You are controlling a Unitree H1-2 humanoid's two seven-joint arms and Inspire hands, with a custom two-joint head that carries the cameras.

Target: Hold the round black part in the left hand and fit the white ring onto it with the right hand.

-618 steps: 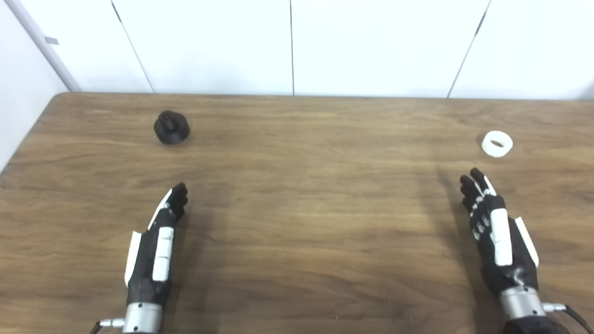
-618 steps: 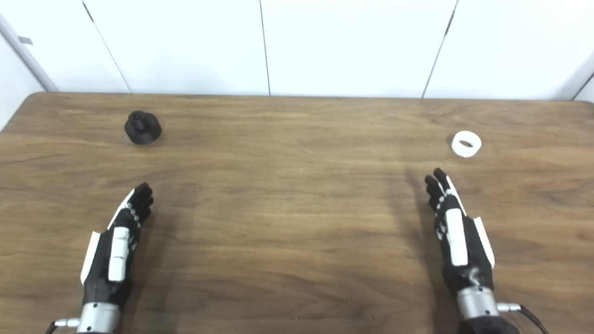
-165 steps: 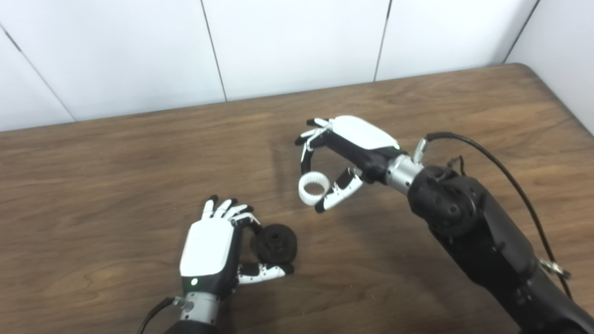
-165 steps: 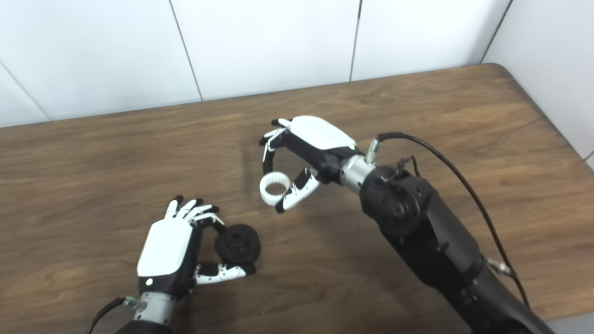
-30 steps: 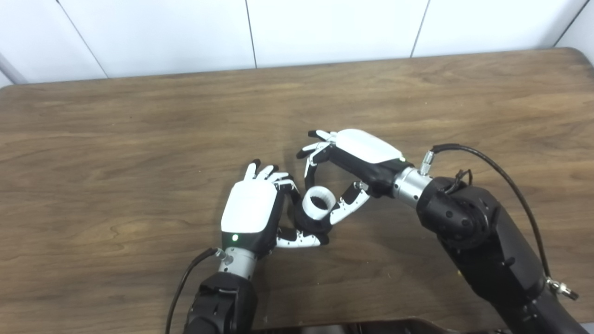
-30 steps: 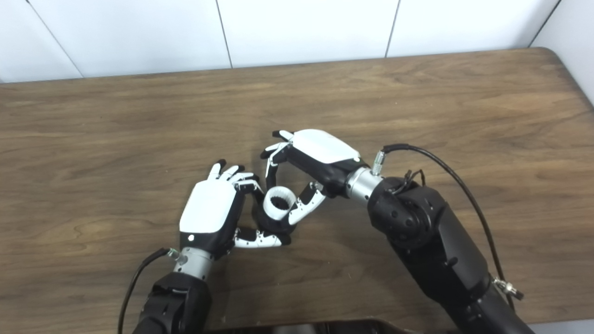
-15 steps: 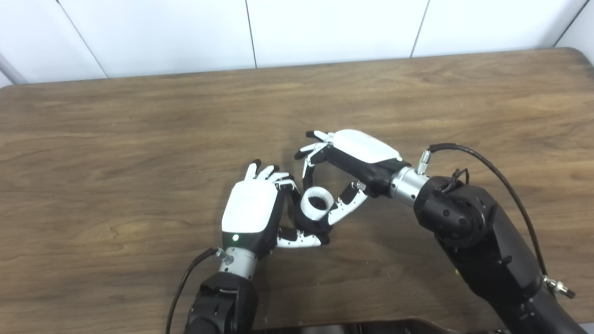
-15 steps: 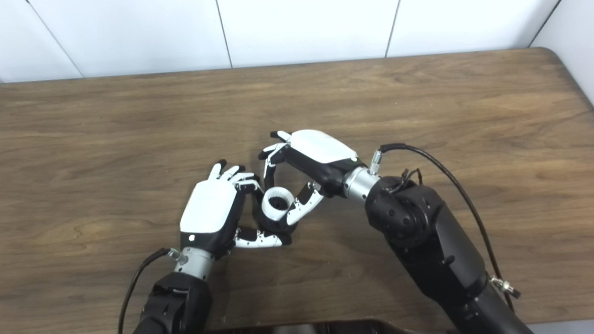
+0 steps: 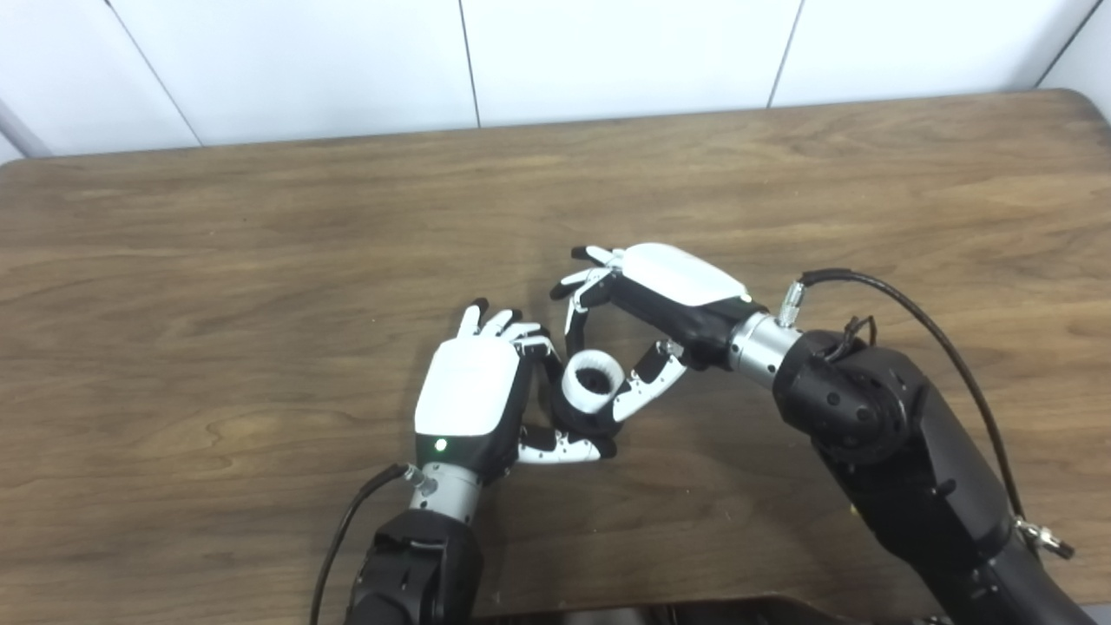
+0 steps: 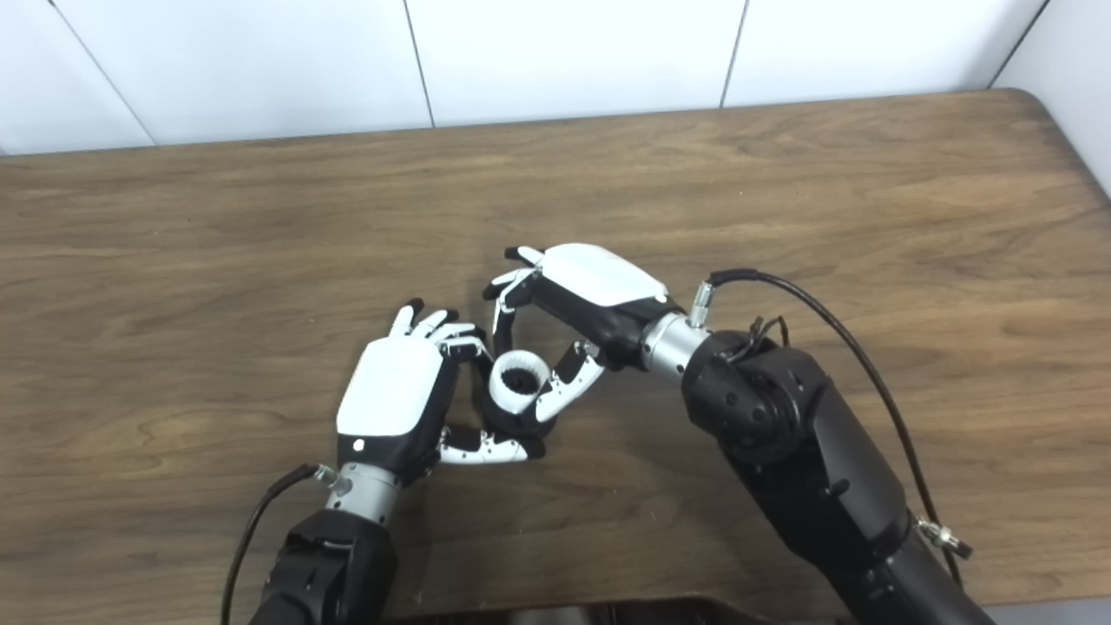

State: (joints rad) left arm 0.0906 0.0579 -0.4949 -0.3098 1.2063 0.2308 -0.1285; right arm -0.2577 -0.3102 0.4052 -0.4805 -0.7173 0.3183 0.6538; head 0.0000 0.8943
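- Both arms meet at the centre of the frame: your right arm comes in from the lower right as the biggest shape in view, your left arm rises from the bottom edge, left of centre.
- Your table [image 9: 217, 260] fills nearly the whole picture, and nothing else lies on its brown wood that you can see.
- Your right hand [image 9: 647, 325] sits just right of centre, its fingers and thumb curved round and pinching the white ring [image 9: 592, 383]. Compared with a second ago, hand and ring have hardly moved in the frame.
- Your left hand [image 9: 476, 401] lies just left of centre, back toward the camera, its fingers and thumb wrapped round the round black part [image 9: 583, 420]. It has not shifted over that second, so the base is being held steady.
- That black part shows only as a dark rim below and beside the ring, at the centre of the frame; the rest is covered.
- The ring is right over the black part and touching it. You are, by my reading, at the seating step. Whether the ring is fully down cannot be told from here, since its bore shows only dark.
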